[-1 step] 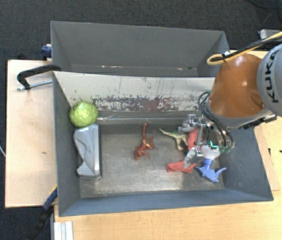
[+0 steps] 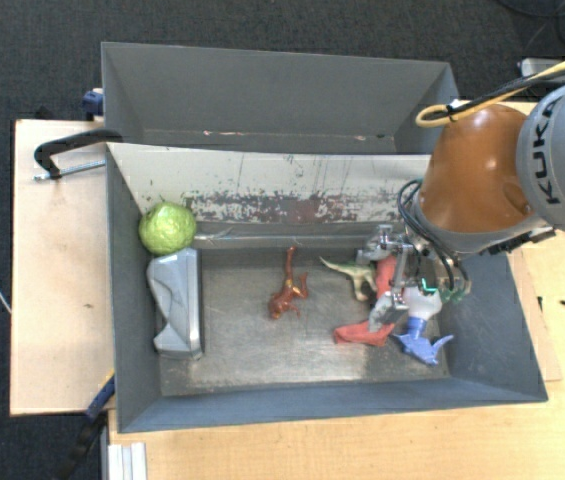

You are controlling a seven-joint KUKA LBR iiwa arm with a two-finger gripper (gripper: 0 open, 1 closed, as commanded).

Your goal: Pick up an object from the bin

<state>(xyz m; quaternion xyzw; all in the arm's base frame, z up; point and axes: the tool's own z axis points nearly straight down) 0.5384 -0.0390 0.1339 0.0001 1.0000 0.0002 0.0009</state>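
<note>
My gripper [image 2: 398,286] hangs low in the bin's right part, under the orange cover. Right below it lies a red toy figure [image 2: 360,334], and a blue toy figure [image 2: 424,344] lies just to that one's right, near the bin's front right corner. A pale olive toy dinosaur [image 2: 350,268] lies directly to the gripper's left, close to it or touching it. The gripper's body hides what is beneath its tips.
A brown toy dinosaur [image 2: 287,293] lies in the bin's middle. A grey wedge-shaped block [image 2: 177,303] rests along the left wall, with a green ball [image 2: 167,228] behind it in the back left corner. The arm covers the bin's right rim.
</note>
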